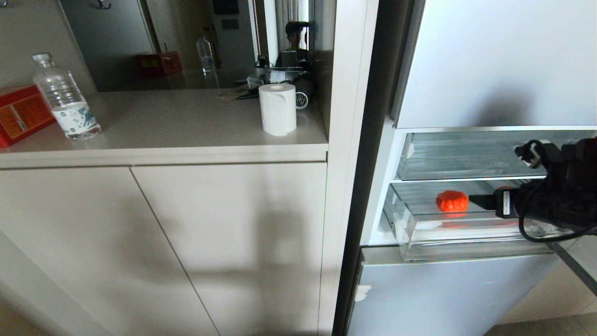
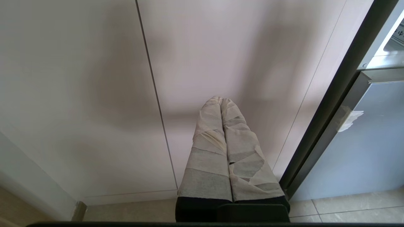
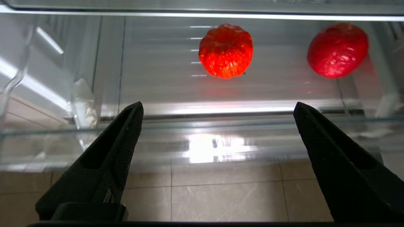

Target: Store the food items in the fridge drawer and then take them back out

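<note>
- Hovering at the right edge of the head frame, the right gripper (image 3: pixel 217 108) has its black fingers spread wide with nothing between them, released, just outside the clear front lip of the fridge drawer (image 1: pixel 466 242).
- Beyond the fingertips in the right wrist frame, a ribbed orange-red fruit (image 3: pixel 226 50) lies at upper centre on the drawer's ribbed floor; a smoother red fruit (image 3: pixel 337 49) lies at upper right, well apart from it. Neither touches the gripper.
- In the head frame only the ribbed fruit shows clearly, at centre right, just left of the gripper's black body and cables.
- No writing on the fruits or drawer can be read.
- The right arm reaches in level from the right edge.
- The left gripper (image 2: pixel 221 102), tape-wrapped fingers pressed together, hangs before the pale cabinet doors (image 2: pixel 94 94), beside the fridge (image 2: pixel 363 151).
- On the counter at upper left stand a water bottle (image 1: pixel 65 98) and a paper roll (image 1: pixel 277 108).
</note>
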